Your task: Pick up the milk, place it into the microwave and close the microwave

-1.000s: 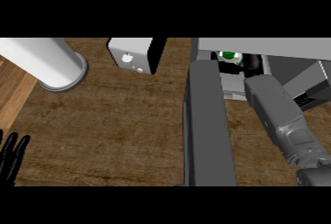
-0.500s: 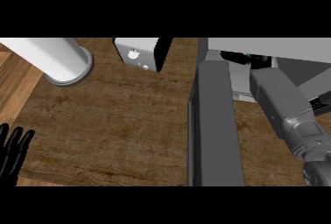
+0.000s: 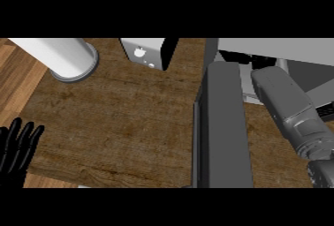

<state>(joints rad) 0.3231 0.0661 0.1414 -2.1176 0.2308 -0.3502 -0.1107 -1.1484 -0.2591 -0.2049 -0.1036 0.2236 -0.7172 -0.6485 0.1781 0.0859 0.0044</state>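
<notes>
Milk: can't spot it anywhere in the head view tbh, so where it sits is a cannot-tell.
Microwave (image 3: 274, 46): top right, light grey body, only part of it in view.
Door (image 3: 225, 128): open. It's a long dark grey slab running from the microwave down toward the lower edge, over the counter.
Right arm (image 3: 287, 106): grey forearm in from the lower right corner, just right of the door, angled toward the microwave's mouth.
Right hand (image 3: 238, 58): only a dark bit of it shows at the microwave's mouth, past the door's top end. Open or closed? Can't tell, and can't tell if it's got anything either.
Left hand (image 3: 18, 150): at the lower left edge, open, fingers straight and pointing up, holding nothing. It rests well apart from everything else.
Counter (image 3: 124, 119): dark brown wood grain, takes up most of the view.
White cylinder (image 3: 62, 53): top left, standing on the counter with a grey ring round its base.
White box (image 3: 146, 50): top middle, between the cylinder and the microwave, black side facing right. Near the door's top end but apart from it.
Lighter wood (image 3: 16, 75): a strip along the left edge, beside the counter.
</notes>
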